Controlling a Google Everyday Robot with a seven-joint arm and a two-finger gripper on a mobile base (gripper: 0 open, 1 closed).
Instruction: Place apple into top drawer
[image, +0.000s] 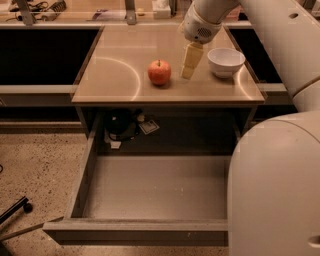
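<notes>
The red-orange apple (159, 72) sits on the tan counter top (115, 75), near its middle. My gripper (189, 61) hangs from the white arm just to the right of the apple, a little above the counter, pointing down. The top drawer (150, 187) is pulled fully out below the counter; its flat grey bottom is bare and its front panel (135, 232) is nearest the camera. My arm's white body covers the drawer's right side.
A white bowl (226, 61) stands on the counter right of the gripper. Dark objects and a small card (149, 126) lie in the recess behind the drawer. Black openings flank the counter. Speckled floor lies to the left, with a chair leg (15, 209).
</notes>
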